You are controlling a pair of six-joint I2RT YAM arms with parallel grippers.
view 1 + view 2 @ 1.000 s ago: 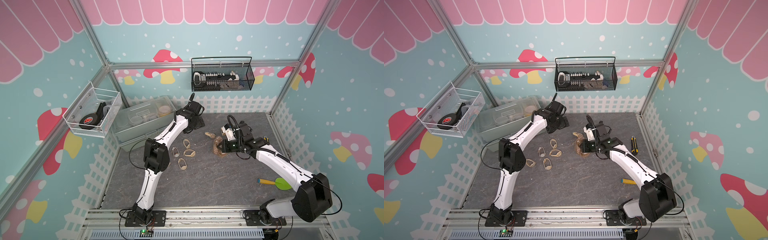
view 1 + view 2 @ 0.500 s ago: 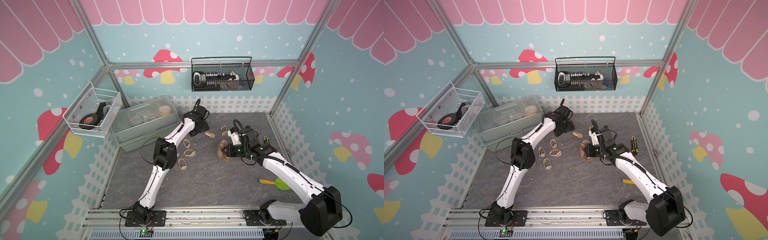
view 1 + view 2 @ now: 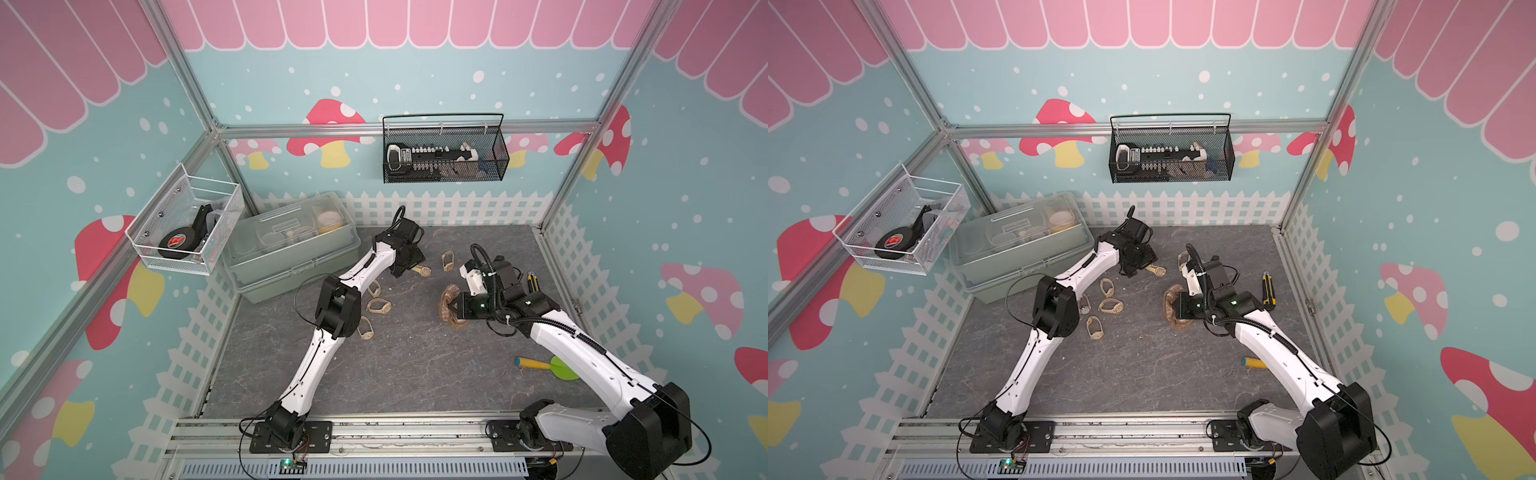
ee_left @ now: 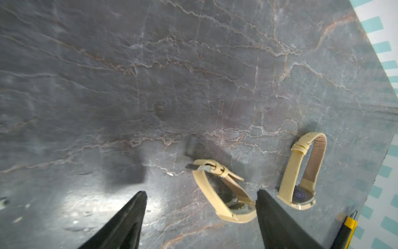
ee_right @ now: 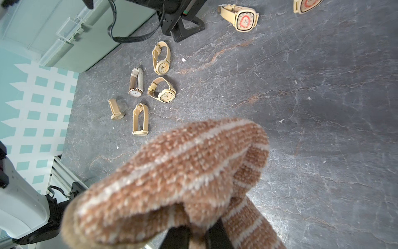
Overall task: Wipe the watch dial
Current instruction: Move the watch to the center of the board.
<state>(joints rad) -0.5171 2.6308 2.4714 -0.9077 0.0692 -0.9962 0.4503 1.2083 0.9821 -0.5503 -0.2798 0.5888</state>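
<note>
**Top views:** L gripper [image 3: 409, 265] has swung over to the watch [image 3: 423, 271] near the back fence [image 3: 457, 210]; R gripper [image 3: 459, 305], clamped on a cloth [image 3: 448, 305], waits close by.
**L wrist:** jaws, wide but narrowing, straddle that watch, so pickup looks imminent; second watch [image 4: 301, 196] sits just beside one finger.
**R wrist:** cloth fills the foreground, watches on the table [image 5: 323, 107] ahead.

- Left end effector [image 3: 409, 266] is low over a watch [image 3: 423, 271], just right of the box [image 3: 291, 253].
- Right end effector [image 3: 458, 305], farther right of the box, holds a cloth [image 3: 446, 300].
- More watches [image 3: 379, 306] lie on the counter [image 3: 415, 374] near the box's front corner.
</note>
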